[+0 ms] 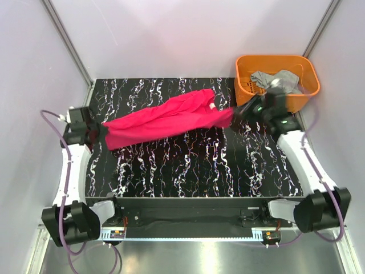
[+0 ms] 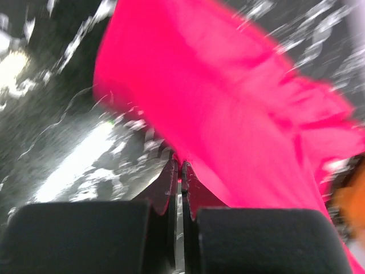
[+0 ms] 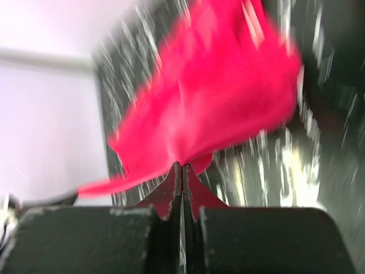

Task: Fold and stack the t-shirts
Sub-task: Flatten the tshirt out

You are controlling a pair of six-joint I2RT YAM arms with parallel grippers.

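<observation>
1. The table (image 1: 188, 171) has a black top streaked with white veins.
2. A magenta-red t-shirt (image 1: 165, 120) stretches in a long, bunched band across its far half, from the left edge towards the right. Its ends are held up off the top; whether the rest of it rests there cannot be told.
3. An orange basket (image 1: 274, 57) stands at the far right corner.

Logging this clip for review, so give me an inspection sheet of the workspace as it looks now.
Surface: black table with white veining.
Job's things: red t-shirt stretched out lengthwise, unfolded; grey t-shirt crumpled in the orange basket.
Clutter: nothing seen.
Grippers: left gripper shut on the red t-shirt's left end; right gripper on its right end, shut.
Cables: purple cables loop beside both arms, off the cloth.
Surroundings: plain pale walls.
</observation>
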